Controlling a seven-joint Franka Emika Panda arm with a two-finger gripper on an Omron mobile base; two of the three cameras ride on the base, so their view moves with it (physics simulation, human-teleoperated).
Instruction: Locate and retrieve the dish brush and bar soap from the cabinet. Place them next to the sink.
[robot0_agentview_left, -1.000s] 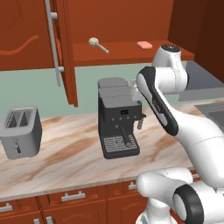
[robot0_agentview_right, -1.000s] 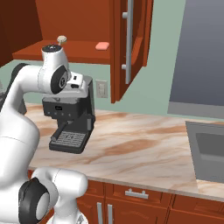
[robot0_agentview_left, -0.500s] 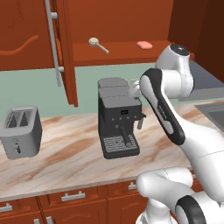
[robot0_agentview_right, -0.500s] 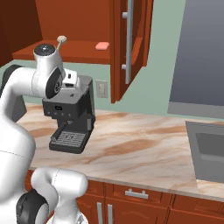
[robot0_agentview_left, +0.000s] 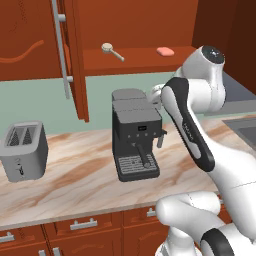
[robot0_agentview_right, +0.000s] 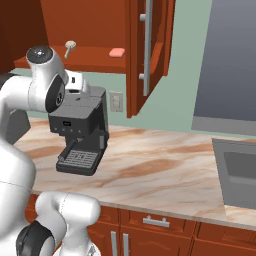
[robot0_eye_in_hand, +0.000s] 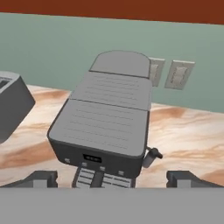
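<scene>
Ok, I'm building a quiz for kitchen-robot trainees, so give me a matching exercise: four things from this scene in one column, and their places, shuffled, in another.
Things:
1. dish brush
2. bar soap
3. toaster
4. coffee machine

Places:
A. on the counter, far left in the left base view
B. on the counter, ahead of and below the open gripper
C. on the cabinet shelf, at its right in the left base view
D. on the cabinet shelf, nearer the open door in the left base view

Pairs: 1-D, 2-C, 3-A, 4-B
</scene>
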